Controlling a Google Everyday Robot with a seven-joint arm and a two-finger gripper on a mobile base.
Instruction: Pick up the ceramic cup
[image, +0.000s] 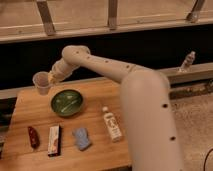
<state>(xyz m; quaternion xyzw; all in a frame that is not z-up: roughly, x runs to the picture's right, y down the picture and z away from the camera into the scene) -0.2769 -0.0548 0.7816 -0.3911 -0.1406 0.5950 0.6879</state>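
Note:
The ceramic cup (41, 82) is small, pale and handleless. It hangs just above the back left corner of the wooden table (30, 112), upright or slightly tilted. My gripper (50, 78) is at the cup's right side and shut on it; the arm reaches in from the right over the table. The fingers are mostly hidden by the wrist and the cup.
A green bowl (66, 102) sits right of and below the cup. A white labelled bottle (112, 125) lies on the table, with a blue cloth (81, 138), a snack box (54, 140) and a red item (33, 136) near the front. A small bottle (187, 61) stands on the far right ledge.

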